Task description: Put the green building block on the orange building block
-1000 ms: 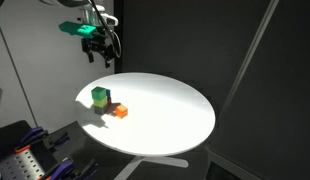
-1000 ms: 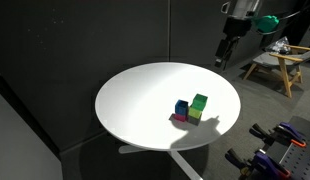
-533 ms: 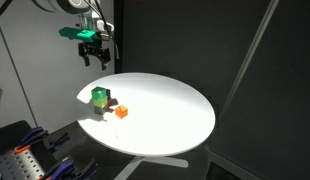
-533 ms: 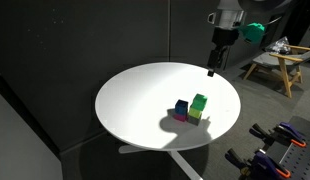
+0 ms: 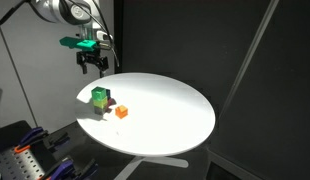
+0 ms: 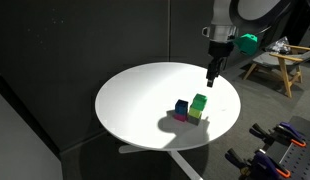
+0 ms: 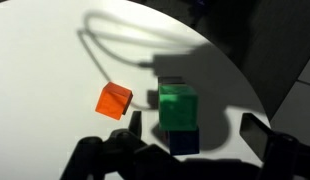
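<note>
The green building block (image 5: 99, 96) sits on top of a small cluster of other cubes near the edge of the white round table (image 5: 170, 115). It also shows in the other exterior view (image 6: 200, 101) and in the wrist view (image 7: 177, 104), where a dark blue cube (image 7: 183, 139) lies right against it. The orange building block (image 5: 121, 111) lies alone on the table beside the cluster, and shows in the wrist view (image 7: 113, 100). My gripper (image 5: 92, 65) (image 6: 209, 82) (image 7: 195, 132) is open and empty, in the air above the table edge near the cluster.
A blue cube (image 6: 182, 107) and a lime-green cube (image 6: 195, 116) belong to the cluster. Black curtains surround the table. A wooden armchair (image 6: 275, 62) stands behind it. Tool racks (image 5: 25, 160) stand below the table's edge.
The arm has come down and moved toward the cube cluster. The gripper stays open. The cubes have not moved.
</note>
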`<state>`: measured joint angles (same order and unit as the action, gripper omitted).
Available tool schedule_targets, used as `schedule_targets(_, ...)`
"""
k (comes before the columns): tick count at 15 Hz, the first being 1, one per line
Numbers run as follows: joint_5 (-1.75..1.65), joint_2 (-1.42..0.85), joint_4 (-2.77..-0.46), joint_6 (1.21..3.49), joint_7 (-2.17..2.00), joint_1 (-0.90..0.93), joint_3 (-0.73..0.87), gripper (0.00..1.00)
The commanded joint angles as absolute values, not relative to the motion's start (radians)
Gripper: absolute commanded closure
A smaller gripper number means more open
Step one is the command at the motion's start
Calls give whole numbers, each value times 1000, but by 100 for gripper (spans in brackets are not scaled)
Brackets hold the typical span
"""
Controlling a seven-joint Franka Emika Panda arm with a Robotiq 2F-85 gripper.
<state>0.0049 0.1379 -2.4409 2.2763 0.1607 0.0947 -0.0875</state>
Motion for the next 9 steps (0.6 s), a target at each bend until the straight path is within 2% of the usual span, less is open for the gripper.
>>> schedule_targets(1, -3, 92, -2448, 2332, 192, 98, -83, 0)
schedule_targets(9, -16, -2, -2481, 2553, 218, 97, -91, 0)
